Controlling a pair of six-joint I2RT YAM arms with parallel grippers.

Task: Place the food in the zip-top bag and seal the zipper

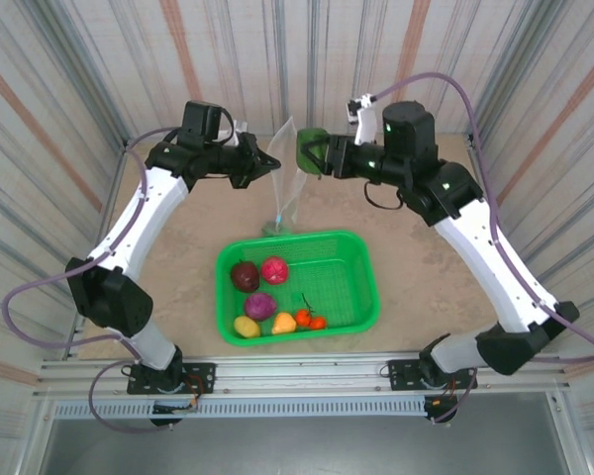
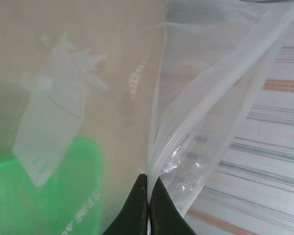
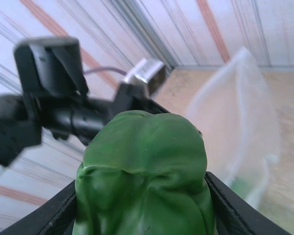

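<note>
**Pepper at the bag's mouth, most food not yet bagged**

Top view: beyond the basket (image 1: 370, 282), the left gripper (image 1: 273, 163) holds the bag (image 1: 288, 168) upright by one edge. The right gripper (image 1: 322, 156) carries a green pepper (image 1: 309, 146) just beside the bag's top. A green shape (image 1: 278, 227) sits low in the bag, likely one piece already in. Six pieces (image 1: 260, 305) lie in the basket.

Left wrist: the jaws are pressed together on the bag's film. The zipper (image 2: 213, 110) runs up past them and does not look sealed.

Right wrist: the jaws stand apart, clamped on the pepper, which faces the bag.

By this showing, at most one piece is bagged. The pepper, the basket's six and the sealing are left.
</note>
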